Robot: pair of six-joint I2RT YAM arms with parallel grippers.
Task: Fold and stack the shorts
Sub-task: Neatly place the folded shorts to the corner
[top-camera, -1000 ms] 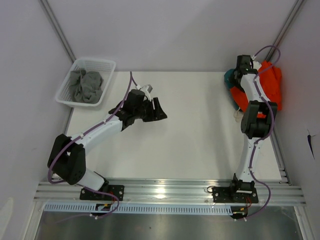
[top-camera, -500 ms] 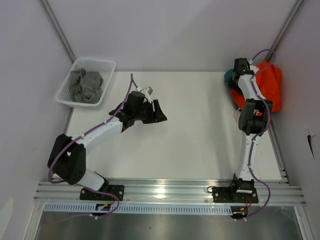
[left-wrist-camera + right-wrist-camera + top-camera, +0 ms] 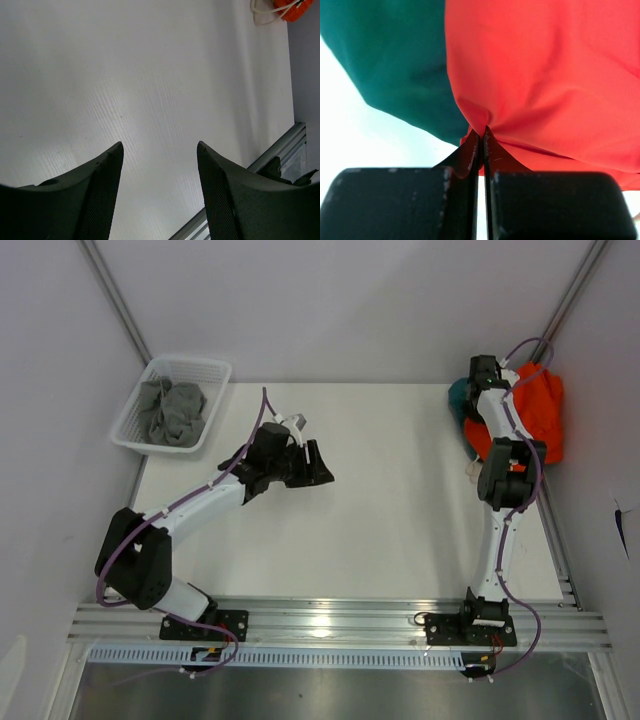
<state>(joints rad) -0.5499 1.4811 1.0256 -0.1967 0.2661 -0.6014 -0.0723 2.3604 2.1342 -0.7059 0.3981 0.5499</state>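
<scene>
Orange shorts [image 3: 545,405], top view's upper right, are pinched by right gripper [image 3: 482,136]; left gripper [image 3: 159,147] is spread wide above table [image 3: 125,75].

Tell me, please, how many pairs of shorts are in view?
2: the orange shorts at the table's far right, pinched by the right gripper; the teal shorts on their left. Others may hide underneath.

teal shorts [image 3: 457,400] half hidden, orange shorts [image 3: 545,75] cropped
</scene>
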